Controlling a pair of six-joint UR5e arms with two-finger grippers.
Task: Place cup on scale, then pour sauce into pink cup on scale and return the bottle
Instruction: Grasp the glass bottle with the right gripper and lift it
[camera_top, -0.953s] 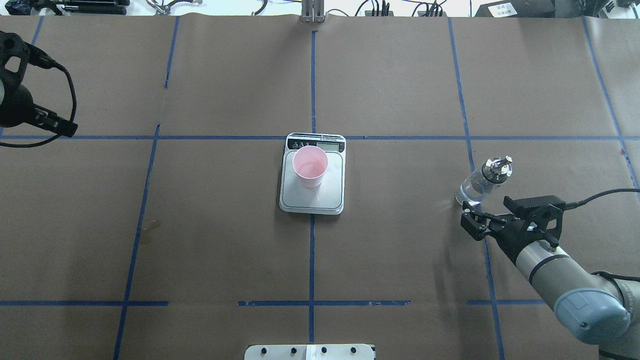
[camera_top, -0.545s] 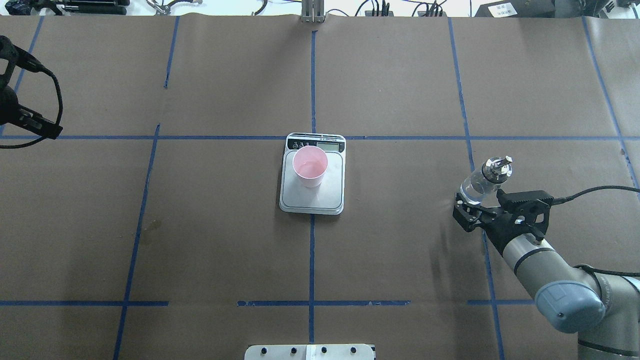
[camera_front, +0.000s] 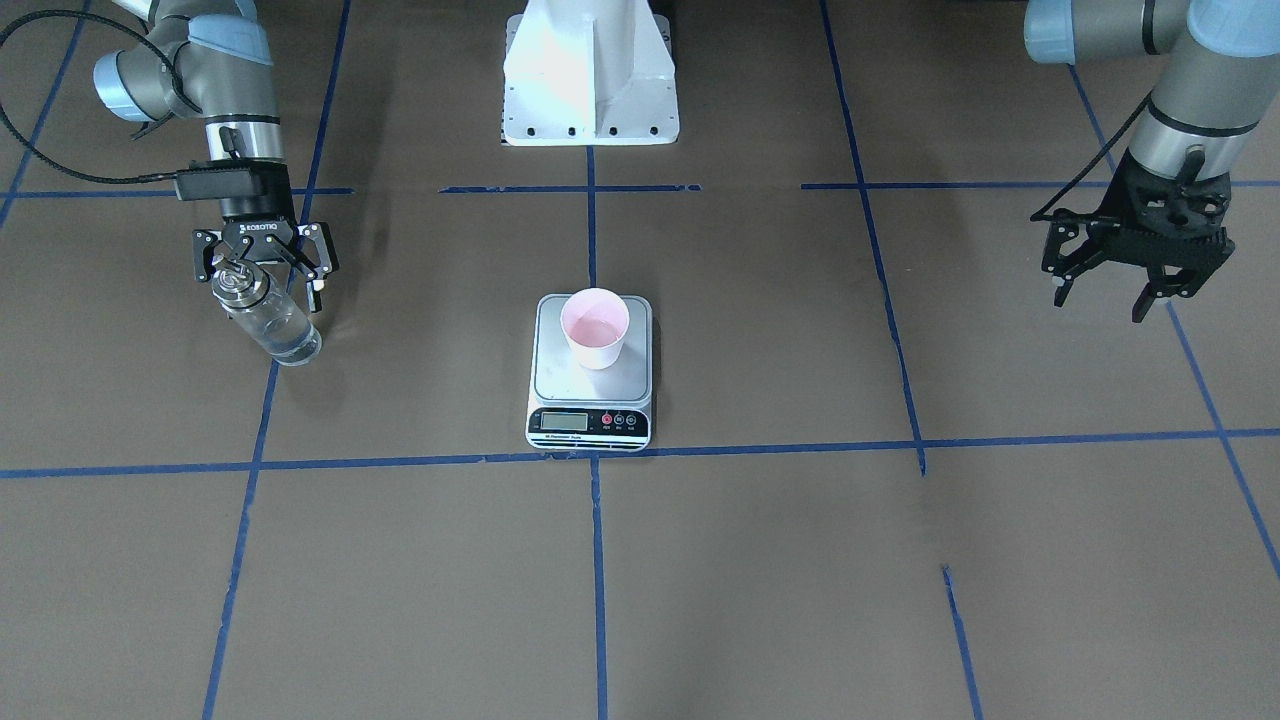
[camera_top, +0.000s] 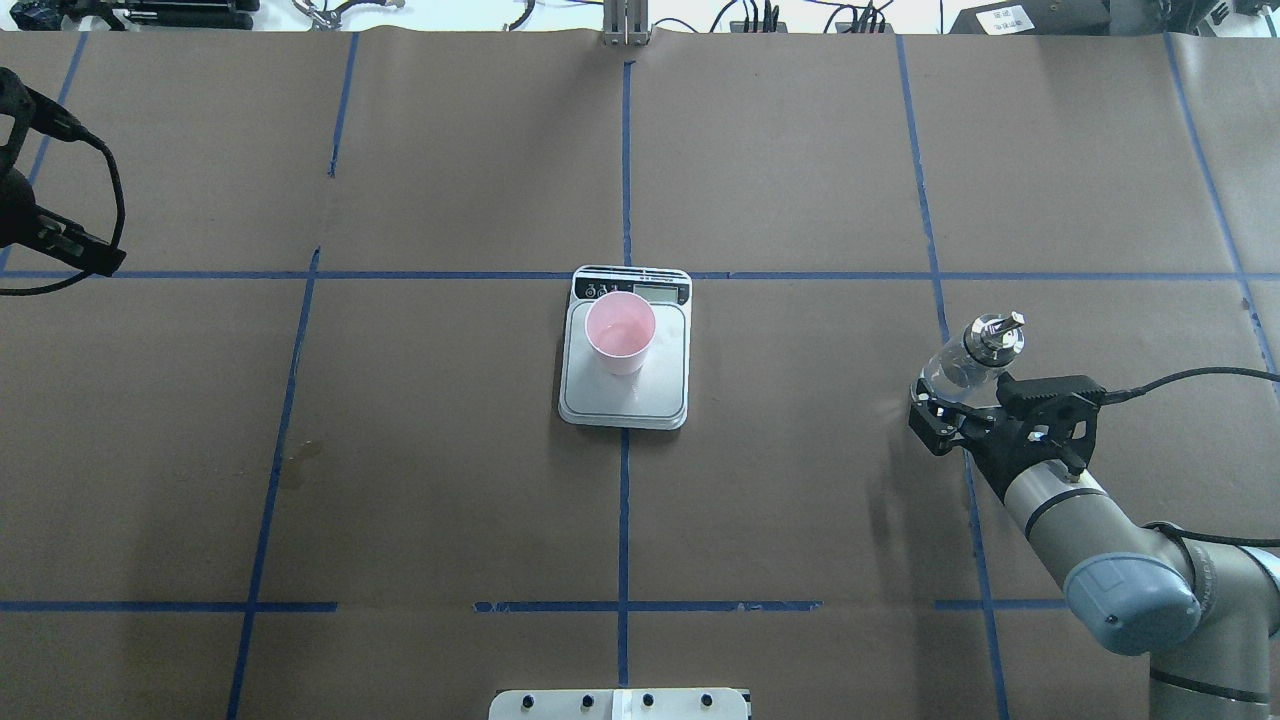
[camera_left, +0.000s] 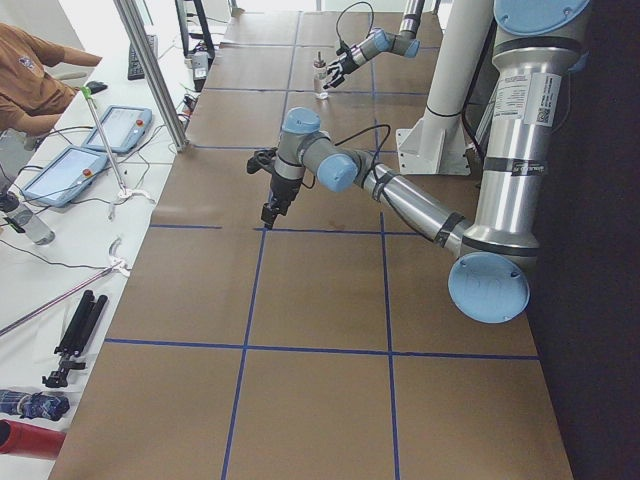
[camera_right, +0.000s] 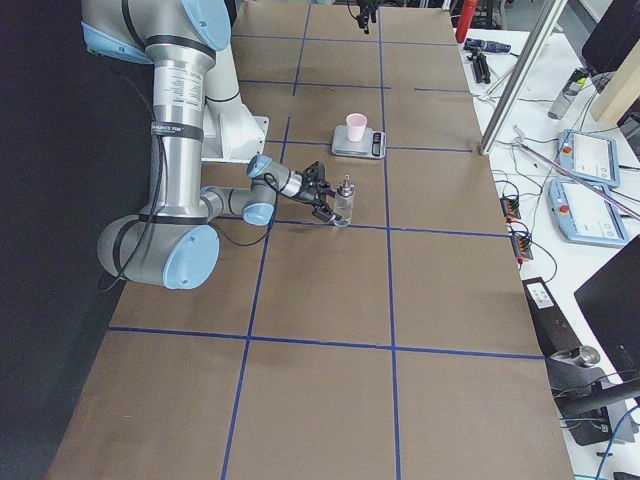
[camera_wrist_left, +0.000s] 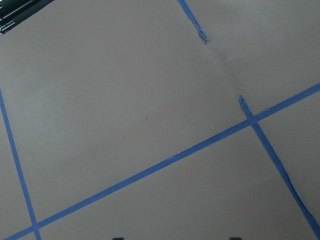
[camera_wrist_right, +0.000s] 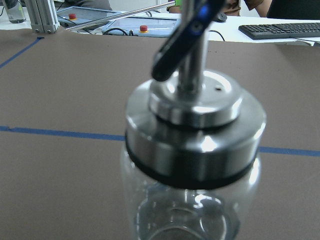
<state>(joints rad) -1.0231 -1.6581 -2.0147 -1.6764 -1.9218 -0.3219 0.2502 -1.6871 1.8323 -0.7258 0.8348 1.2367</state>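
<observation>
- Overhead exterior view: the pink cup (camera_top: 620, 335) sits upright on the scale (camera_top: 625, 402), toward the far, display end of its steel plate, right in the middle of the worktop (camera_top: 450, 480).
- The glass bottle (camera_top: 960, 365) stands on the worktop well off to the right of the scale, silver pourer cap on top.
- The right claw (camera_front: 262, 282) is spread wide, one finger on either side of the bottle below the cap, and doesn't look like it's pinching it.
- The left claw (camera_front: 1100, 300) hangs wide apart over bare worktop, far from everything, holding nothing.
</observation>
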